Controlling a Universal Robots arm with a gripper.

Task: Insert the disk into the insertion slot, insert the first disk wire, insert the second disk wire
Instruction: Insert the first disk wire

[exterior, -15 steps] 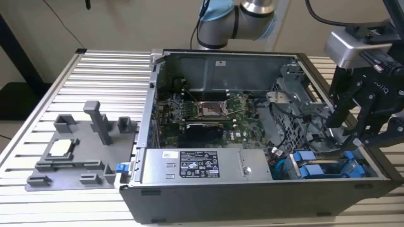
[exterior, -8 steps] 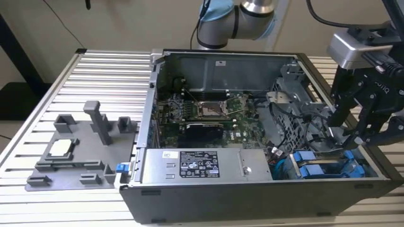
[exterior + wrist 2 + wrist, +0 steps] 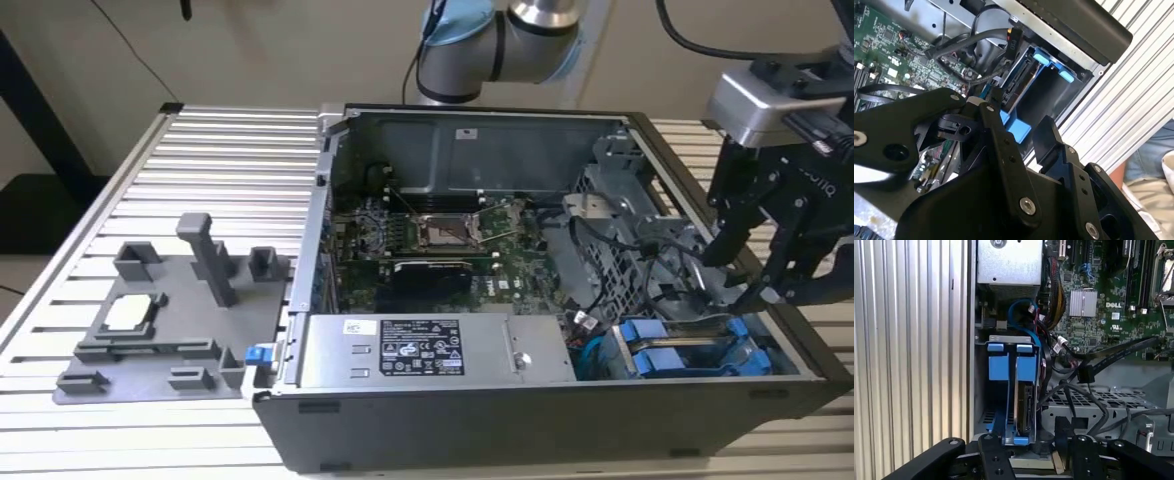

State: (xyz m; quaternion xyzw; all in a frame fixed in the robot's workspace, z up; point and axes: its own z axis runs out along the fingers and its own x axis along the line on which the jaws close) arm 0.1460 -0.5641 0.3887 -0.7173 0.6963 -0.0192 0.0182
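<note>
**Position.** In the exterior view the claw (image 3: 741, 275) hangs over the 4 o'clock corner of the open computer case (image 3: 534, 425), which rests on the slatted surface (image 3: 227, 150). Its jaws stand spread and pinch nothing.

**Disk location.** In the first wrist view the disk (image 3: 1025, 410) stands on edge inside the insertion slot (image 3: 1004, 339), close to the claw's fingers (image 3: 991, 455). Its blue carrier frame (image 3: 1025, 367) sits just beside a second blue frame (image 3: 998, 367). A black cable (image 3: 1114, 357) ends in a connector (image 3: 1085, 374) that appears loose beside the cage.

**Handling.** Treat the disk as dense, rigid and shock-sensitive. The plastic frame probably flexes slightly. Grip across the frame's outer rails or end tabs, never on the label face or the exposed underside.
</note>
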